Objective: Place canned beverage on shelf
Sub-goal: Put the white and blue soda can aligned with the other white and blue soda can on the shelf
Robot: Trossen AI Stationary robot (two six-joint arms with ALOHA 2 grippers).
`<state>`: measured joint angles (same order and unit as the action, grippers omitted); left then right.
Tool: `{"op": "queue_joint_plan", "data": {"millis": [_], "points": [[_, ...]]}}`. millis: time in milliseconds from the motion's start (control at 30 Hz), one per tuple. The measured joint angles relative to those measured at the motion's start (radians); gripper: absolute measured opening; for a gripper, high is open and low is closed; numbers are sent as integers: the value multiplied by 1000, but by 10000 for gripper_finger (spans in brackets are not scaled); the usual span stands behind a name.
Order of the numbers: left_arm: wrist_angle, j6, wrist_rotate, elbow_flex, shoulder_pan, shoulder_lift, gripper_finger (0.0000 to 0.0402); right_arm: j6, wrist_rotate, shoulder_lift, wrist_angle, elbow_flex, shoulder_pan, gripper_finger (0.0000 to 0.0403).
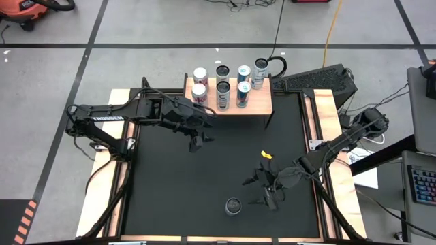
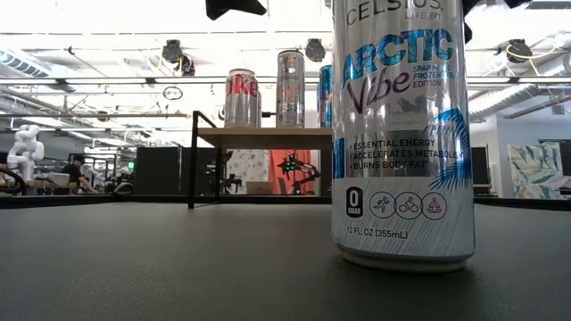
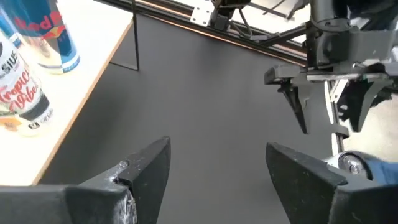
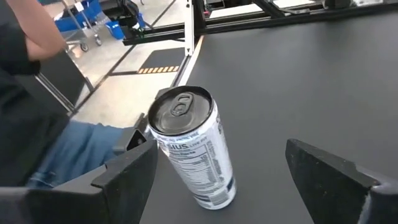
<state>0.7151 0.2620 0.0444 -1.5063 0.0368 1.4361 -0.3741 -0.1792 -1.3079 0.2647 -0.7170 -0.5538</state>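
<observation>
Black matting (image 1: 218, 170) covers the work surface, framed by pale plywood edges (image 1: 102, 197) and set on a grey concrete floor crossed by dark tape lines. At the left, the left arm reaches in over the mat, its gripper (image 1: 198, 141) hanging just in front of the shelf (image 1: 255, 105) with its fingers (image 3: 146, 171) parted around nothing; its wrist view shows only bare mat between them and a corner of the shelf with two cans on it. The shelf, light wood on thin black legs, stands at the far edge of the mat near the middle and carries seven upright cans in two rows. Nearer the front and right of centre, one white and blue can (image 1: 234, 205) stands upright on the mat, alone. Just to its right the right gripper (image 1: 268, 190) sits low with its fingers (image 4: 127, 174) spread wide; in its wrist view the can (image 4: 194, 149) stands between them but closer to one finger, and touches neither as far as can be seen. A small yellow object (image 1: 266, 155) sits on the right gripper. Beyond the table's near edge a person in dark top and blue jeans (image 4: 68, 152) sits close by. From table height the can (image 2: 401, 134) looms large, with the shelf, ceiling lights and office clutter behind.
</observation>
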Motion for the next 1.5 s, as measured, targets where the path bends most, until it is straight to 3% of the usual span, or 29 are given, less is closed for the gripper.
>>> {"op": "queue_joint_plan", "data": {"millis": [133, 333, 533, 800, 1033, 1233, 1500], "points": [[-4, 22, 0, 0, 3, 0, 267, 41, 6, 0, -9, 0, 22, 336], [-7, 54, -3, 0, 4, 0, 267, 78, 183, 0, -10, 0, 67, 336], [-44, 73, -58, 0, 3, 0, 267, 141, 232, 0, -13, 0, 76, 336], [-52, 76, -58, 0, 3, 0, 267, 139, 120, -9, 5, 0, 58, 336], [-51, 99, -61, 0, 0, 0, 267, 115, 54, -133, 150, 0, -12, 336], [-48, 99, -61, 0, 0, 0, 267, 100, -31, -214, 172, -33, -36, 336], [-48, 51, -61, 0, 0, 0, 267, 126, -31, -300, 107, -156, -51, 336]]}}
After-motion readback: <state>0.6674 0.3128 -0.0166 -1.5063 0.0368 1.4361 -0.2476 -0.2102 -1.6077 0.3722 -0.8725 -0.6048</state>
